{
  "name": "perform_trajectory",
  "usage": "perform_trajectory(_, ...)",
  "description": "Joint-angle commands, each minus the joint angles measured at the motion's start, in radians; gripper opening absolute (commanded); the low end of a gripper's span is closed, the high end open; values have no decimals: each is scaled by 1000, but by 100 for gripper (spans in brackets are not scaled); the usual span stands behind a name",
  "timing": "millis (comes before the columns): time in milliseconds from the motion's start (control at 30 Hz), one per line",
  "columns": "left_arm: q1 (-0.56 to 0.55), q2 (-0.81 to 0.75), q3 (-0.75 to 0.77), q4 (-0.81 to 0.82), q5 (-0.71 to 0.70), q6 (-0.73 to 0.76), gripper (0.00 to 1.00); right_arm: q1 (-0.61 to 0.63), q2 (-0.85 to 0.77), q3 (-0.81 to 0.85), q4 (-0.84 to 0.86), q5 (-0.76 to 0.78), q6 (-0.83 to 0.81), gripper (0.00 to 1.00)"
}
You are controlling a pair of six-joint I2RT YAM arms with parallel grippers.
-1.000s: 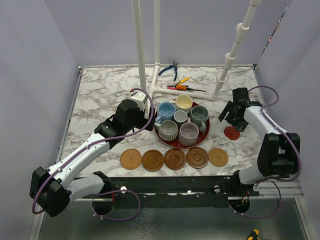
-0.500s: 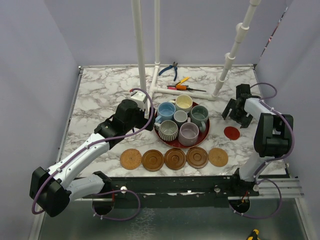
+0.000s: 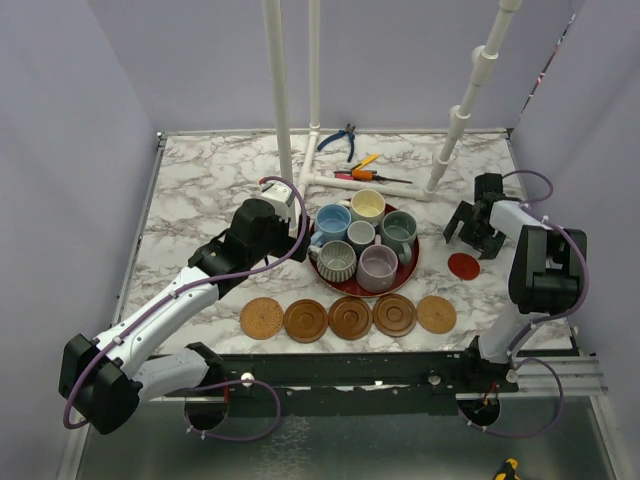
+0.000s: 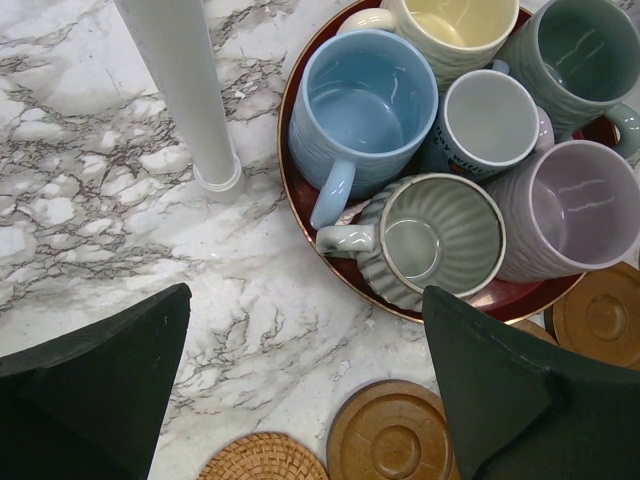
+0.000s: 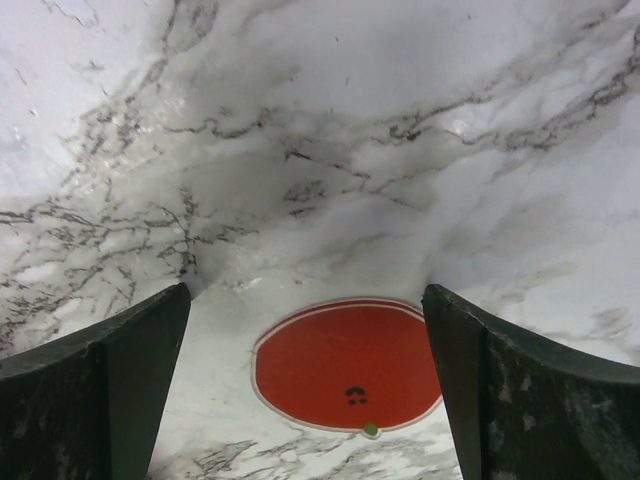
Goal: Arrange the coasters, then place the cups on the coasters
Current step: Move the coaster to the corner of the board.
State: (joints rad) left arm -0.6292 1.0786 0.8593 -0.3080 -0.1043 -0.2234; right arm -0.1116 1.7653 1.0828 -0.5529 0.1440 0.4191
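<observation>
We found the coasters (image 3: 350,317) mostly arranged. Five of them lay in a line along the near edge of the table (image 3: 200,190), close beside one another, and the leftmost looked paler and woven. The sixth, the small red coaster (image 3: 463,265), lay by itself to the right of the tray (image 3: 352,291) and behind the right end of the line, so we judged it not yet placed. None of the coasters carried anything.

The cups (image 3: 360,234) were all crowded together on the round red tray, just behind the line. The light blue and cream-yellow ones stood at the back and the small pale grey one in the middle. The grey-green one was on the right, and the ribbed and lavender ones were at the front. By our reckoning the whole second half of the job remained, with six cups to lift across.

The right gripper (image 3: 468,232) hung over the marble just behind the red coaster. Its jaws were spread wide and empty, and its wrist view showed the disc lying flat on the table between the two fingers. The left gripper (image 3: 262,225) sat at the tray's left side, likewise wide apart and holding nothing, with the ribbed cup's handle pointing toward it.

White pipes (image 3: 280,90) and a few hand tools (image 3: 340,140) stood at the far edge of the table.
</observation>
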Motion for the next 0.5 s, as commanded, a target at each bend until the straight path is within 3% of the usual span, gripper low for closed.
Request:
perform_trajectory(0, 3, -14, -9, 16, 19, -3, 99, -3, -19, -97, -71, -1, 36, 98)
perform_trajectory(467, 2, -21, -14, 22, 47, -17, 99, -2, -191, -244, -190, -22, 99, 85)
